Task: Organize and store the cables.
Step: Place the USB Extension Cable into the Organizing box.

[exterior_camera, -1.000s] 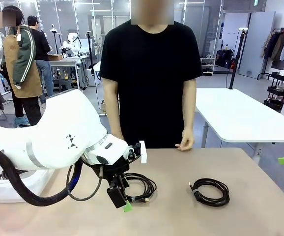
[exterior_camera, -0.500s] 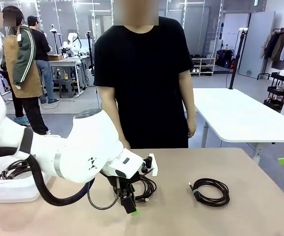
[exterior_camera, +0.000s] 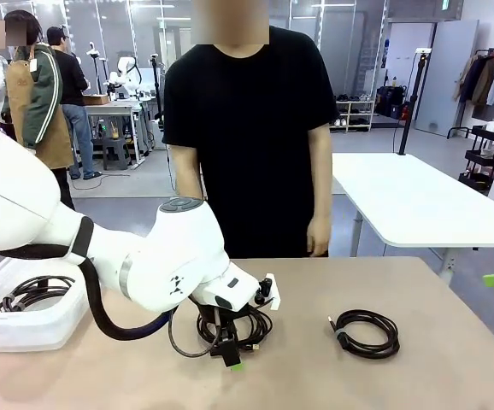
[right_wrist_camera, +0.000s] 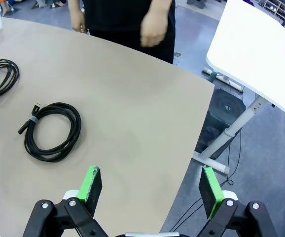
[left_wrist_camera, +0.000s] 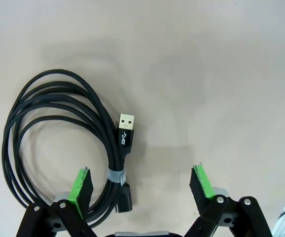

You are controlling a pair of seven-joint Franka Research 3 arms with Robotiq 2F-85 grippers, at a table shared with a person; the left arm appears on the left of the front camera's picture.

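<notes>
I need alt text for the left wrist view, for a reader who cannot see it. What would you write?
A coiled black cable with a gold-tipped USB plug lies on a beige table. The left gripper is open above it, one green pad over the coil's edge, the other over bare table.

A white table stands on the grey floor, with a clothes rack and glass partitions behind

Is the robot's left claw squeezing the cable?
No, the left gripper is wide open over the coiled cable, which lies flat on the table.
</notes>
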